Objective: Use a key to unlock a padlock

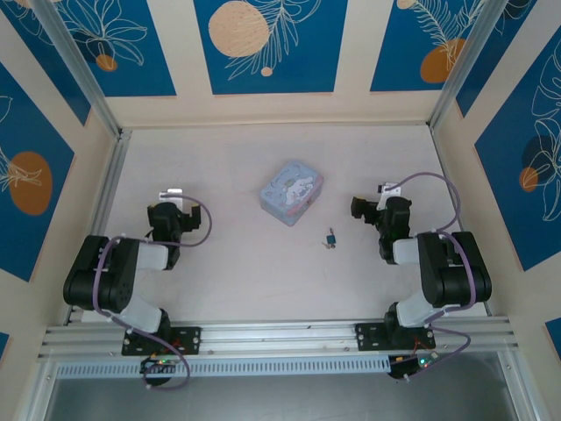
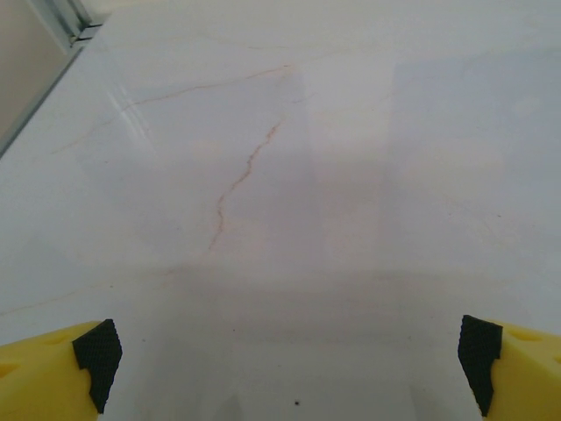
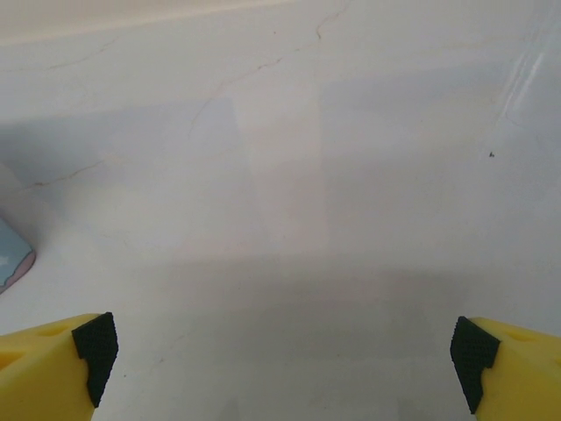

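- Overhead, top view: tiny blackish-blue padlock point(image 1: 331, 236) on the pale marbled counter point(image 1: 245, 272), a thin key point(image 1: 324, 246) just beside it, both near the light-blue rectangular tin point(image 1: 291, 192).
- Left wrist: left gripper point(image 2: 287, 368) spread wide, holding nothing.
- Right wrist: right gripper point(image 3: 280, 364) likewise spread; tin corner at left edge.

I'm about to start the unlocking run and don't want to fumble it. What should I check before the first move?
1. Left gripper open, nothing between the fingers: ok.
2. Right gripper open, nothing between the fingers: ok.
3. Padlock lying free on the table, apart from the tin: ok.
4. Key told apart from the padlock: cannot tell; the speck at the padlock's near-left side is too small to make out.
5. A gripper in place at the padlock: not ok; both sit apart from it, the right one nearer.
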Controlling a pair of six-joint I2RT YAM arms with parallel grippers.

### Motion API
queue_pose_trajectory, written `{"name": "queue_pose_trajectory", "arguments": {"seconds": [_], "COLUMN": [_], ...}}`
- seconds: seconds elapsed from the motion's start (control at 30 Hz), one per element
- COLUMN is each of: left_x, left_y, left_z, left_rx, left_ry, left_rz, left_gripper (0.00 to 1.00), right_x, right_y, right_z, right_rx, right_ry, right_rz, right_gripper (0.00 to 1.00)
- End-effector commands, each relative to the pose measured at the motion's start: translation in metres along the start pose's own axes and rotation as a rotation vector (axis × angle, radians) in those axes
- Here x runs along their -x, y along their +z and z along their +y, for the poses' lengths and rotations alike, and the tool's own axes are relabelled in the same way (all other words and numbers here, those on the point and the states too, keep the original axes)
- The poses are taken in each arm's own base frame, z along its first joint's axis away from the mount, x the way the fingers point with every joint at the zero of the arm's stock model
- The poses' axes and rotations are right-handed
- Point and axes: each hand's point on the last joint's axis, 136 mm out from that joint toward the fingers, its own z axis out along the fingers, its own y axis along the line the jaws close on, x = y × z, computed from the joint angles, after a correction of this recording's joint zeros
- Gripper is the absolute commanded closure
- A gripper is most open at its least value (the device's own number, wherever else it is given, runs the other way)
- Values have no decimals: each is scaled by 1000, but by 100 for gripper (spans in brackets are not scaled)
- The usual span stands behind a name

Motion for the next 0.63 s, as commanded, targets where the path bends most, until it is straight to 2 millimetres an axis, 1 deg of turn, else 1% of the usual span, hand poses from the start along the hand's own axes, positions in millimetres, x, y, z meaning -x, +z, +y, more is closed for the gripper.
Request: {"name": "queue_pose_trajectory", "arguments": {"seconds": [0.0, 0.6], "left_x": [21, 22], "left_y": [1, -1], "left_z": [-4, -3], "left_rx": [-46, -44], "left_ry": [-29, -28], "left_rz": [-75, -87], "left_gripper": [0, 0], "right_x": [20, 19], "right_y": [1, 0], "right_z": [10, 12], "right_rx": [52, 70], "right_ry": [-30, -32], "right_rz": [-64, -57], "right_gripper": [1, 1]}}
